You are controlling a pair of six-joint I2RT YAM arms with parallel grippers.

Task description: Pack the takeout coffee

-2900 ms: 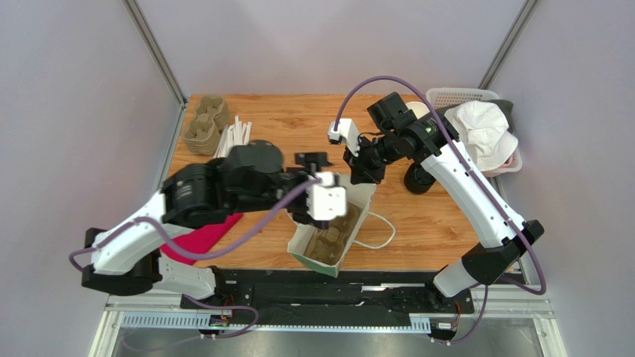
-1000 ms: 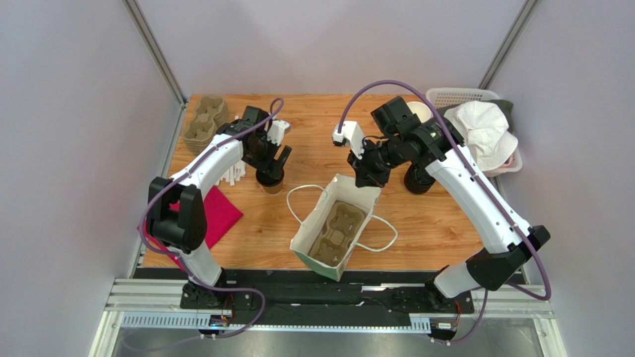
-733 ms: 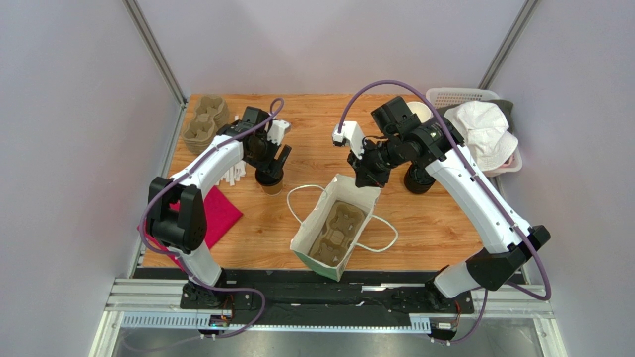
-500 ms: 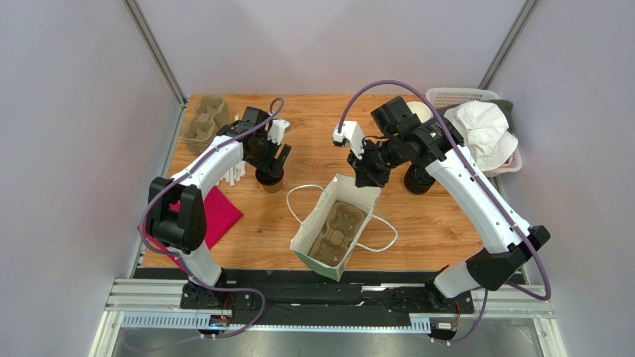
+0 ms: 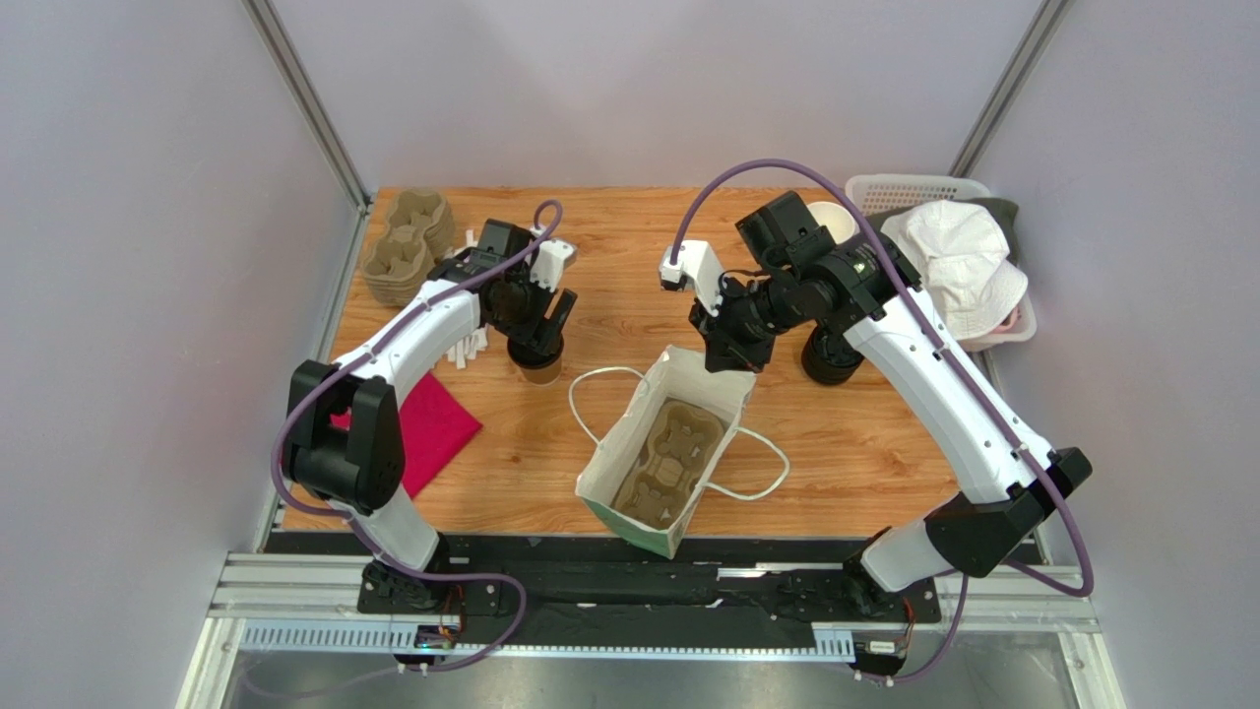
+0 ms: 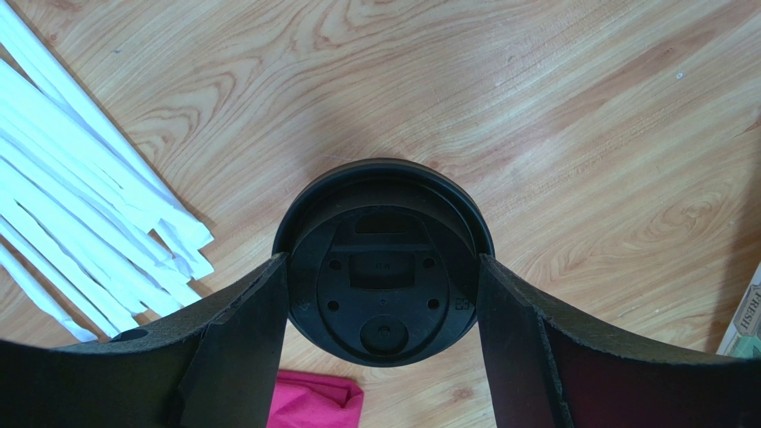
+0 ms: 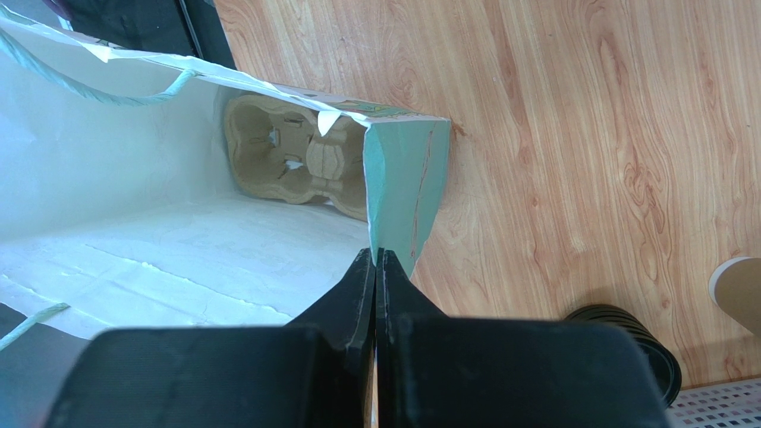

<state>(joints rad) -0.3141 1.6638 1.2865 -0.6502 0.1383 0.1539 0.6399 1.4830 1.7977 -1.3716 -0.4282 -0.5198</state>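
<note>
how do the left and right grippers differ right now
The left gripper has its fingers wide apart, flanking the black-lidded brown paper cup; the right gripper has its fingers pressed together. Whether the left gripper actually grips the cup is unclear, while the right gripper plainly pinches the rim of the white-and-green paper bag. Both have black fingers.

The takeout coffee (image 6: 382, 259) is showing a smooth black plastic lid. The table (image 6: 554, 98) is presenting smooth, grained wood; the bag (image 7: 134, 241) is showing matt white paper around a rough pulp tray (image 7: 295, 160).
</note>
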